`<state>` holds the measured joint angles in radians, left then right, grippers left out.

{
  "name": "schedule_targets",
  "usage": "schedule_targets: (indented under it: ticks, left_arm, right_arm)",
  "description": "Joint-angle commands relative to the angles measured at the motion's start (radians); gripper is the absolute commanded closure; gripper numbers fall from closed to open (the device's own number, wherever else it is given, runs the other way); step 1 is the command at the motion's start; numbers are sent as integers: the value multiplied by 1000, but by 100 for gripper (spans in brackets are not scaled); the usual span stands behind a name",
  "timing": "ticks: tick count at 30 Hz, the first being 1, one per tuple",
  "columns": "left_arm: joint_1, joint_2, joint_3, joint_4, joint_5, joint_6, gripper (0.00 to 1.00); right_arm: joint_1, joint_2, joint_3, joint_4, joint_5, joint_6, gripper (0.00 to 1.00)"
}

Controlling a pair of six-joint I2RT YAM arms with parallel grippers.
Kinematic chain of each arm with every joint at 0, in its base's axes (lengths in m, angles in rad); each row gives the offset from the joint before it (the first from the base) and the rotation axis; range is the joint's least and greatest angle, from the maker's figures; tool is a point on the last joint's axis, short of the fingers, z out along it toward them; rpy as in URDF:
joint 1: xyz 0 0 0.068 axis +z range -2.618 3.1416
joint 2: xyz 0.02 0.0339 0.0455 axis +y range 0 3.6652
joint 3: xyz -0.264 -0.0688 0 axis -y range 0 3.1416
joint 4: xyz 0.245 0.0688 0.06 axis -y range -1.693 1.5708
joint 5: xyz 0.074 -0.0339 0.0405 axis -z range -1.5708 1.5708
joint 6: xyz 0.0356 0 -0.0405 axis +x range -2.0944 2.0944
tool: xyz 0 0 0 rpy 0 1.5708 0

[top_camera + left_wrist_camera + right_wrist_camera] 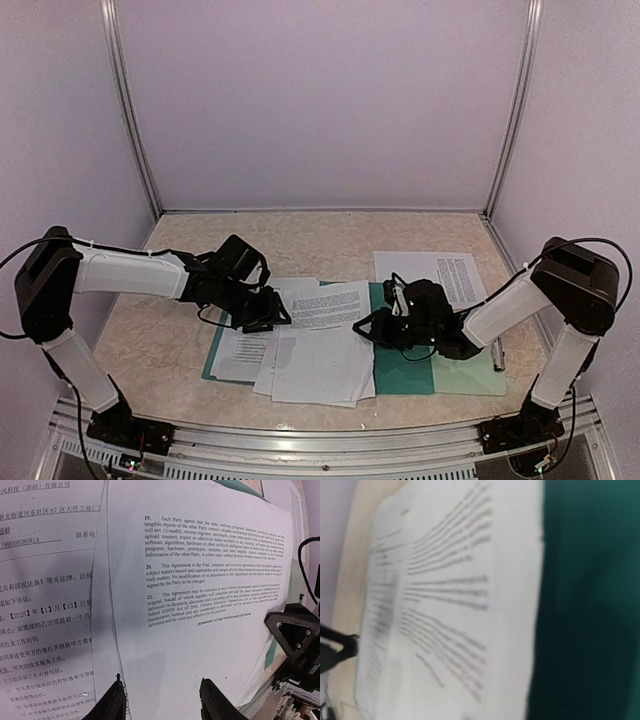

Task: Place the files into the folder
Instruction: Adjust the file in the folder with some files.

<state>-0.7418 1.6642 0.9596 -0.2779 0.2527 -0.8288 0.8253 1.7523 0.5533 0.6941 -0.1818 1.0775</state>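
The files are seen as a loose, overlapping pile of white sheets printed with small black text. They are spread across the dark teal folder in the lower centre of the top view. One further sheet lies apart at the upper right. The left gripper is held over a sheet, fingers parted. Whether the right gripper, at the pile's right edge, is closed cannot be told.

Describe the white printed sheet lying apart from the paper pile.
On the beige marbled table, look toward the far right corner, behind the right gripper. One white printed paper sheet lies there, apart from the overlapping pile of white sheets mid-table.
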Motion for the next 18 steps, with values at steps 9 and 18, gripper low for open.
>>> schedule_targets:
  ticks: [9, 18]
  left_arm:
    - [3, -69, -47, -94, -68, 17, 52]
    - [-12, -85, -67, -117, -95, 20, 52]
  right_arm:
    - [111, -187, 0, -392, 161, -60, 53]
    - [236, -372, -60, -611, 191, -22, 33]
